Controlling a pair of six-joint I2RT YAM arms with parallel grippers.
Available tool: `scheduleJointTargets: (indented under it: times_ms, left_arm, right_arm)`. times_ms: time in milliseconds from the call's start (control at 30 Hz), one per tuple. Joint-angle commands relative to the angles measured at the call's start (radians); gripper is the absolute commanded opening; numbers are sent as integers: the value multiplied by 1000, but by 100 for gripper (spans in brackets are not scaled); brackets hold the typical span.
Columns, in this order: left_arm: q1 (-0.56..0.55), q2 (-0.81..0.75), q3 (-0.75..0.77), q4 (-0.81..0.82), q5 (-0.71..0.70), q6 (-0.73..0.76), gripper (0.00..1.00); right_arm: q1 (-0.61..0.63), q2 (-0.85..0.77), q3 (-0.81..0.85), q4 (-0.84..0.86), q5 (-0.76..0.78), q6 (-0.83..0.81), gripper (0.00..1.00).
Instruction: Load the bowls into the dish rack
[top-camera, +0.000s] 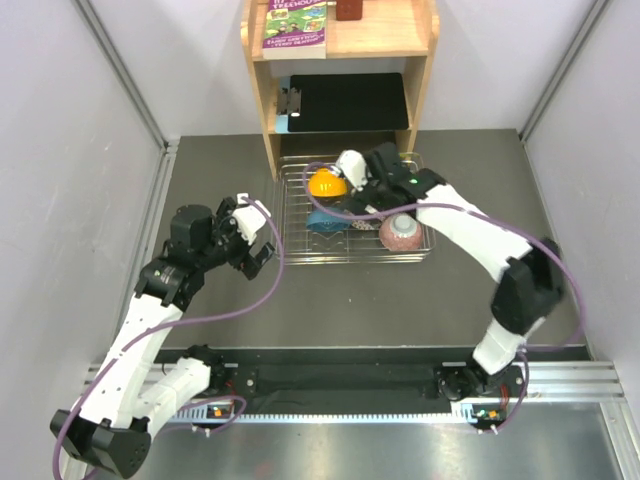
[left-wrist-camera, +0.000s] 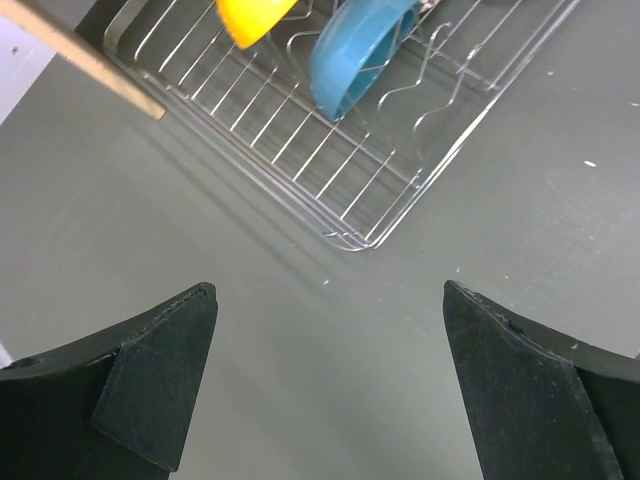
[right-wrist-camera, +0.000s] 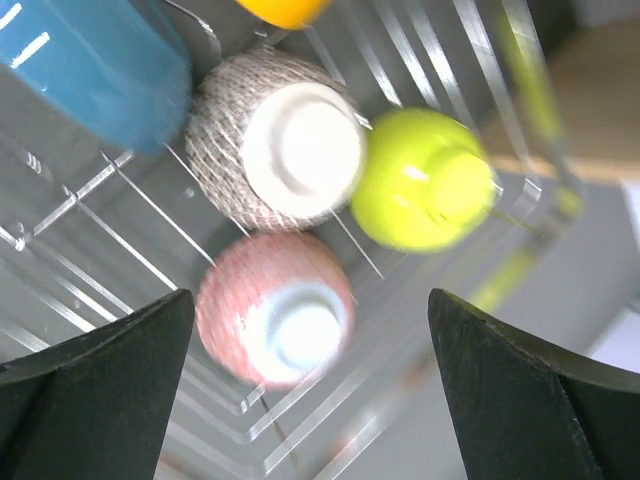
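Note:
The dish rack (top-camera: 350, 260) is a silver wire rack standing at the back of the table. In the right wrist view all five bowls sit in the dish rack (right-wrist-camera: 330, 400): blue (right-wrist-camera: 95, 70), white with a net pattern (right-wrist-camera: 275, 140), lime-green (right-wrist-camera: 425, 180), pinkish (right-wrist-camera: 275, 310) and orange (right-wrist-camera: 285, 10). The three middle ones lie bottom up. My right gripper (right-wrist-camera: 310, 295) hovers open above the pinkish bowl, holding nothing. My left gripper (left-wrist-camera: 328, 290) stands open and empty over bare table, just left of the rack's near corner (left-wrist-camera: 350, 240). It sees the orange bowl (left-wrist-camera: 255, 18) and the blue bowl (left-wrist-camera: 350, 55).
A wooden shelf unit (top-camera: 270, 110) stands right behind the rack, with a book (top-camera: 297, 25) on top and a black tray (top-camera: 350, 100) on its lower shelf. Grey walls close in both sides. Purple cables loop off both arms.

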Motion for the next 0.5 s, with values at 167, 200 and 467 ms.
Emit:
scheduleJointTargets:
  times_ms: [167,200,467]
  left_arm:
    - [21,-17,40,22,-59,-62,99]
    - [24,-37,40,13,-56,-65,99]
    - [144,-111,-40,16,-41,-113,99]
  right_arm:
    - [-134,-402,-240,37,-5,83,100]
    - [-150,-470,-251,28,-30,93,100]
    - [-353,-883,-378,-12,-213,157,100]
